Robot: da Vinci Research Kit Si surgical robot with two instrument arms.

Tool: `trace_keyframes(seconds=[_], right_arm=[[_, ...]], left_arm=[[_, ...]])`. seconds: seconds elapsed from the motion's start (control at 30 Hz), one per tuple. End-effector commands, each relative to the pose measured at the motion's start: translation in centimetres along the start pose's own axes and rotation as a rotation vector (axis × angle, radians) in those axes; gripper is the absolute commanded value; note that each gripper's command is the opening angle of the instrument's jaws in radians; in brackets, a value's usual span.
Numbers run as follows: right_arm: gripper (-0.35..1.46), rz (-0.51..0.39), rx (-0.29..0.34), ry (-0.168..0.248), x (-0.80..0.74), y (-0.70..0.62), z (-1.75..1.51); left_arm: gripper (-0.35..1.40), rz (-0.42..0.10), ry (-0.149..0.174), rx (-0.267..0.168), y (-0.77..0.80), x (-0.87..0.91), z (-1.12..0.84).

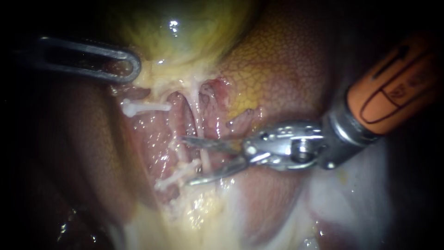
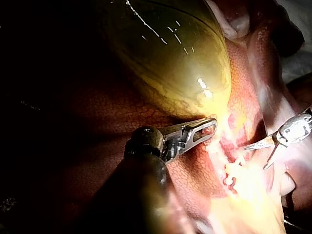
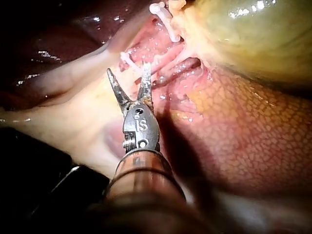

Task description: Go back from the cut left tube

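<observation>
Right instrument (image 1: 186, 161) nearest, orange-sleeved shaft entering from right – blades spread apart, gripping nothing. Blade tips lie over left tube (image 1: 179, 121), a reddish band on raw tissue below gallbladder. Pale strand (image 1: 198, 115) just beside it passes between blades. Cannot tell where tube is parted. Lower clips (image 1: 178, 173) cross tube near lower blade. Upper clip (image 1: 138, 107) sits further up, apart from blades. Beyond, left instrument (image 1: 132, 67) – jaws clamped on gallbladder (image 1: 185, 28) at its pale lower edge. Mottled liver (image 1: 282, 69) flanks gallbladder.
</observation>
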Motion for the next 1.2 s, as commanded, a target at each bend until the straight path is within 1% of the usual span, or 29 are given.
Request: trace_keyframes(seconds=[0.03, 0.07, 0.1, 0.17, 0.2, 0.3, 0.43, 0.53, 0.6, 0.9, 1.03, 1.2], right_arm=[[1.42, -0.020, -0.007, -0.029, -0.02, 0.01, -0.10], [1.42, -0.039, -0.018, -0.053, -0.03, 0.02, -0.19], [1.42, -0.066, -0.034, -0.089, -0.04, 0.03, -0.31], [1.42, -0.111, -0.053, -0.143, -0.04, 0.07, -0.47], [1.42, -0.136, -0.065, -0.179, -0.03, 0.09, -0.57], [1.42, -0.167, -0.088, -0.255, 0.02, 0.16, -0.77], [1.42, -0.177, -0.113, -0.309, 0.09, 0.22, -0.89], [1.42, -0.183, -0.126, -0.333, 0.11, 0.22, -0.90], [1.43, -0.174, -0.125, -0.342, 0.10, 0.21, -0.90], [1.43, -0.169, -0.125, -0.348, 0.10, 0.22, -0.91], [1.43, -0.169, -0.123, -0.354, 0.09, 0.22, -0.92], [1.43, -0.170, -0.121, -0.357, 0.08, 0.22, -0.94]], left_arm=[[-0.35, 0.000, -0.001, -0.003, 0.00, 0.00, 0.00], [-0.35, 0.000, -0.001, -0.003, 0.00, 0.00, 0.01], [-0.35, 0.000, -0.001, -0.003, 0.00, 0.00, 0.01], [-0.35, 0.000, -0.002, -0.003, 0.00, 0.00, 0.02], [-0.35, 0.000, -0.002, -0.003, 0.00, 0.00, 0.02], [-0.35, 0.000, -0.002, -0.003, 0.01, 0.00, 0.03], [-0.35, 0.000, -0.002, -0.004, 0.01, 0.01, 0.03], [-0.35, 0.001, -0.002, -0.004, 0.02, 0.01, 0.03], [-0.35, 0.001, -0.002, -0.004, 0.02, 0.02, 0.04], [-0.35, 0.002, -0.004, -0.006, 0.05, 0.03, 0.10], [-0.35, 0.004, -0.006, -0.009, 0.08, 0.03, 0.19], [-0.35, 0.008, -0.012, -0.019, 0.14, 0.08, 0.38]])
